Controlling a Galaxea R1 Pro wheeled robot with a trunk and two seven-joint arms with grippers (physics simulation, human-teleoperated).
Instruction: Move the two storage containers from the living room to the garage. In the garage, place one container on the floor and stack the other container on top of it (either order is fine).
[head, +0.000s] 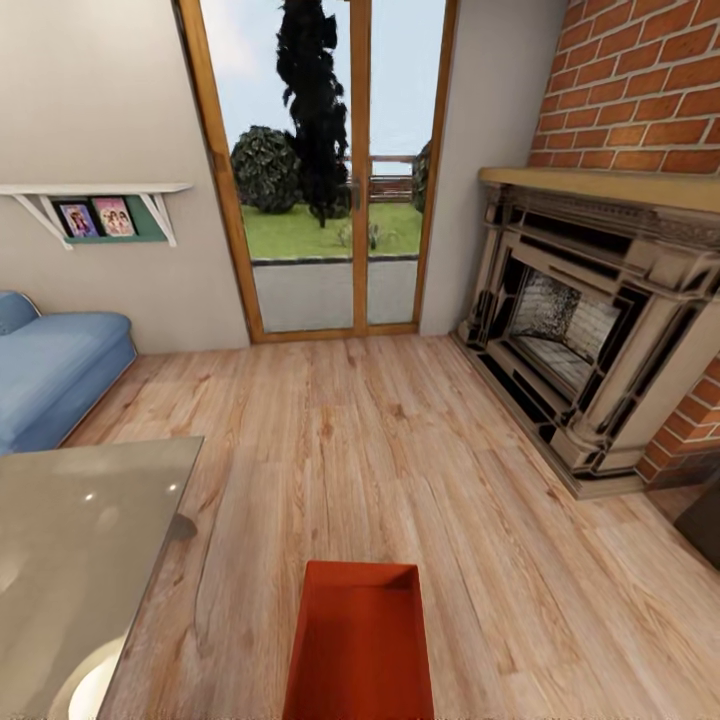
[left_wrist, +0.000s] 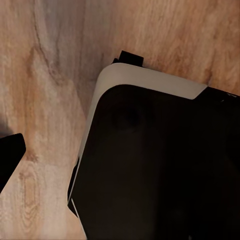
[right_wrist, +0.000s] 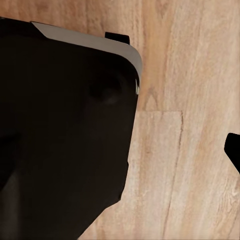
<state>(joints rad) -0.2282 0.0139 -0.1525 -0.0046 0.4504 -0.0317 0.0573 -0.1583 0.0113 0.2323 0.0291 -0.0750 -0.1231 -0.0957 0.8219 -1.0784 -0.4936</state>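
An orange-red bin (head: 362, 640) sits low in the middle of the head view, open top up, its long side running away from the camera and its near end cut off by the picture's lower edge. What carries it cannot be told.

Neither pincer's opening can be told. The left wrist view shows a dark body with a pale rim (left_wrist: 150, 80) over wood planks (left_wrist: 45, 75), and one black tip (left_wrist: 10, 155) at the picture's edge. The right wrist view shows a like dark body (right_wrist: 65, 130) and a black tip (right_wrist: 234, 150) at the opposite edge. Neither tip touches anything.

Ahead of the bin the plank floor (head: 380, 450) runs open to the glass doors (head: 330, 170). On the robot's left a glass-topped table (head: 80, 540) has its corner near the bin's far end, with a blue sofa (head: 55, 360) beyond it and a wall shelf (head: 95, 205) above. On the right a brick fireplace (head: 600, 320) juts into the room, well apart from the bin.
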